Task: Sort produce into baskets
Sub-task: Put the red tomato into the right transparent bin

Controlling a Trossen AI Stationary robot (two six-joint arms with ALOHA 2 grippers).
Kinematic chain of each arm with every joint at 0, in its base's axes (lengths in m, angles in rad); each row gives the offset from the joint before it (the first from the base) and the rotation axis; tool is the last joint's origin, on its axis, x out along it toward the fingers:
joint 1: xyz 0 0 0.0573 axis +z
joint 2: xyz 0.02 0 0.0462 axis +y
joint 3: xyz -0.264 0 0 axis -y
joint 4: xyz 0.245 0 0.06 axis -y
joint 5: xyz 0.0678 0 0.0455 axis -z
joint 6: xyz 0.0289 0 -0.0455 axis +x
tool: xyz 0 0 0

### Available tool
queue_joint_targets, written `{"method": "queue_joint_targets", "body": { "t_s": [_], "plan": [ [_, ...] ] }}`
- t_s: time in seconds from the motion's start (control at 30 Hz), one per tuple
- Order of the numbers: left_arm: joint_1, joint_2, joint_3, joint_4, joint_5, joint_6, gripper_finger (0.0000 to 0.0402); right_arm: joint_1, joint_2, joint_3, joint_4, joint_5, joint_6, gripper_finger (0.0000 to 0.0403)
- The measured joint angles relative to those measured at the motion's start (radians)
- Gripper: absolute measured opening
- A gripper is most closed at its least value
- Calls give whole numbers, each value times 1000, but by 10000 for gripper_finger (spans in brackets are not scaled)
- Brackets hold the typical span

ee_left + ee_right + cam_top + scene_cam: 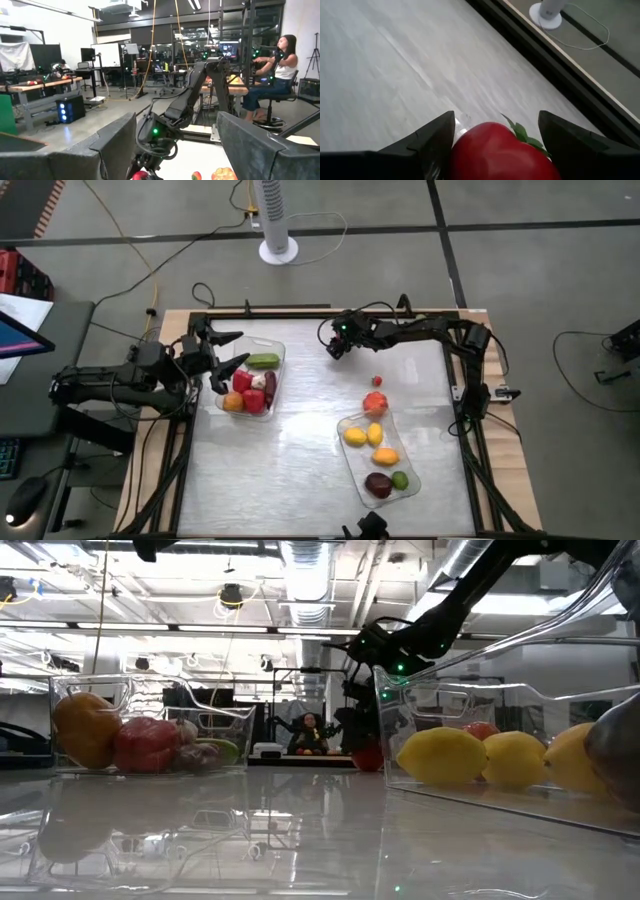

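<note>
**A:** Where is the right gripper (334,346) seen?

**B:** Near the worktop's far edge, about midway along it. A red fruit (499,152) with a green leaf is clamped between its fingers (431,141), as shown in the right wrist view.

**A:** And the left gripper (229,356)?

**B:** It is held over the left basket (276,376), at the far left of the worktop, fingers spread wide and nothing gripped.

**A:** How is the produce laid out?

**B:** Red pieces, an orange one and a green one (263,361) are gathered in the left basket. Yellow and orange pieces, a maroon one (378,484) and a small green one are held in the right basket (412,486), near the front edge. A tomato (375,402) is touching that basket's far end, and a small red piece (377,380) lies loose just beyond it.
</note>
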State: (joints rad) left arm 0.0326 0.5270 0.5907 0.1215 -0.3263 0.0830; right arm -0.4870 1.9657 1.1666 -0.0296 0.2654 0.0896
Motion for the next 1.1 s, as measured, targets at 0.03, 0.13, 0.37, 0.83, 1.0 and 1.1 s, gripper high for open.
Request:
{"method": "queue_joint_targets", "body": {
  "t_s": [0.03,0.13,0.37,0.83,1.0,1.1],
  "plan": [
    [0,0,0,0,0,0,265,0,0,0,-8,2,-4,310],
    [0,0,0,1,0,0,265,0,0,1,-26,3,-8,294],
    [0,0,0,2,0,0,265,0,-1,1,-48,3,-9,278],
    [0,0,0,3,0,6,265,124,-149,60,-362,-66,-10,276],
    [0,0,0,4,-1,2,265,243,-252,61,-443,-118,15,276],
    [0,0,0,6,-1,2,265,320,-313,62,-477,-147,23,276]
  ]
}}
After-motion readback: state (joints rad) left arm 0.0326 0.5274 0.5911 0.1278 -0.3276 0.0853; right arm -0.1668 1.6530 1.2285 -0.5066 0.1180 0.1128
